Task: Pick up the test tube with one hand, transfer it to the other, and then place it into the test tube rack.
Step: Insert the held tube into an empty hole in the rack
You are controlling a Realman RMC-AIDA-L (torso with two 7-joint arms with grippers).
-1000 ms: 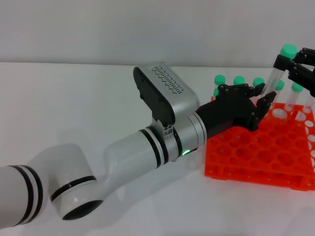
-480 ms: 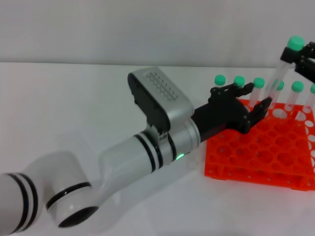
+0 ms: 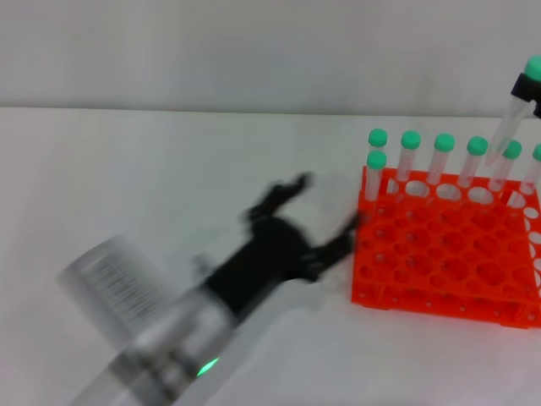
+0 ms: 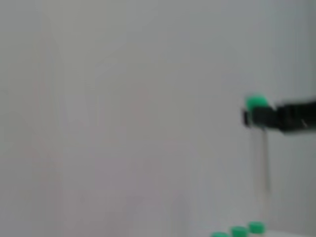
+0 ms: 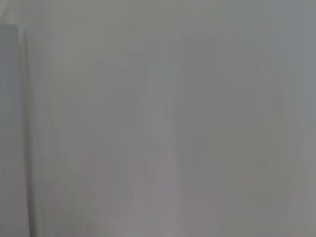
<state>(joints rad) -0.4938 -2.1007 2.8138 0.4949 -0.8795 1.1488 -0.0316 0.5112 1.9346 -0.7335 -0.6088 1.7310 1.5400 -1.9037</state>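
The test tube (image 3: 511,127), clear with a green cap, hangs tilted above the back right corner of the orange test tube rack (image 3: 439,298). My right gripper (image 3: 526,88) is shut on it just below the cap, at the head view's right edge. The left wrist view also shows that gripper (image 4: 289,116) holding the tube (image 4: 261,163). My left gripper (image 3: 325,207) is blurred, open and empty, over the table just left of the rack.
Several other green-capped tubes (image 3: 409,156) stand along the rack's back row, with one (image 3: 374,173) at the left end of the second row. The table (image 3: 127,186) is white. The right wrist view shows only a blank grey wall.
My left arm has pulled back fast from over the rack toward the lower left, empty. The right gripper has carried the tube to the right.
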